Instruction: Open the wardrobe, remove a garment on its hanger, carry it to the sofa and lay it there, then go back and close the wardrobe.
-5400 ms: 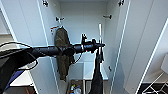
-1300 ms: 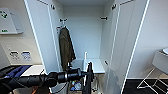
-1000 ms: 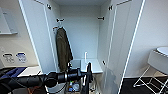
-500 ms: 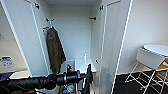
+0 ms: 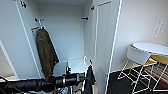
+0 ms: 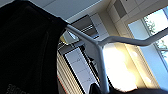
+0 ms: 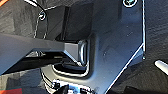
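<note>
Nearest, the left arm reaches across, its left gripper (image 5: 83,78) pinching the white hanger (image 6: 105,45); the black garment (image 5: 88,80) hangs from it, clear of the wardrobe (image 5: 105,37); beyond, both doors stand open, an olive jacket (image 5: 46,53) on the rail; a white table (image 5: 150,48) stands rightward.

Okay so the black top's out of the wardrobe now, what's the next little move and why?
Probably keep turning away from the wardrobe toward the sofa. The garment hangs on its hanger at the end of the left arm, clear of the open doors; the olive jacket remains on the rail inside.
</note>
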Motion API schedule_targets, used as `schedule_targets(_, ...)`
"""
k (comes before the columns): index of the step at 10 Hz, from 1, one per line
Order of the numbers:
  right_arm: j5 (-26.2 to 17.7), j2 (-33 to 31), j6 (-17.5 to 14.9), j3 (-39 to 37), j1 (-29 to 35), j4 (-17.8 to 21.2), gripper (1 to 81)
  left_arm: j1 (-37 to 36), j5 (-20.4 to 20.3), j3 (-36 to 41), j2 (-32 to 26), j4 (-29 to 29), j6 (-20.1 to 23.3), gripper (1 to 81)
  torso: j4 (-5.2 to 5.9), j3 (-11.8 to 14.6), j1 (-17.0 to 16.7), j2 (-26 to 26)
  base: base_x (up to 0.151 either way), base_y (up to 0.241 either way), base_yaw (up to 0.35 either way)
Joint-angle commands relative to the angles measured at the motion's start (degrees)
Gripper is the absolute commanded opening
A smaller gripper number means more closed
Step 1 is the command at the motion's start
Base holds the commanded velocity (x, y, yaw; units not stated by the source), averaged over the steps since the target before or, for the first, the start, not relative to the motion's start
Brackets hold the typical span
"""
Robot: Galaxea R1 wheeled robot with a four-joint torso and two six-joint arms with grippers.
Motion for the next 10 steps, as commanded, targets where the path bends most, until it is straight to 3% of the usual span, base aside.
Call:
schedule_targets(1, -3.0, -0.9, 0.0, 0.5, 1.6, -0.3, 81.1, -8.1, -2.5, 2.1, -1.1, 2.1, 0.5, 1.0, 0.0, 0.0, 0.0, 0.0, 0.0, 0.0, -0.234)
schedule_targets(7, -2.9, 0.2, 0.0, -0.3, 1.4, -0.2, 81.1, -8.0, -2.6, 2.5, -0.4, 2.6, 0.5, 1.0, 0.0, 0.0, 0.0, 0.0, 0.0, 0.0, -0.235)
schedule_targets(10, -2.8, 0.4, 0.0, -0.3, 1.4, -0.2, 81.1, -8.5, -2.5, -3.6, 5.7, 2.3, 0.1, 1.0, 0.0, 0.0, 0.0, 0.0, 0.0, 0.0, -0.251)
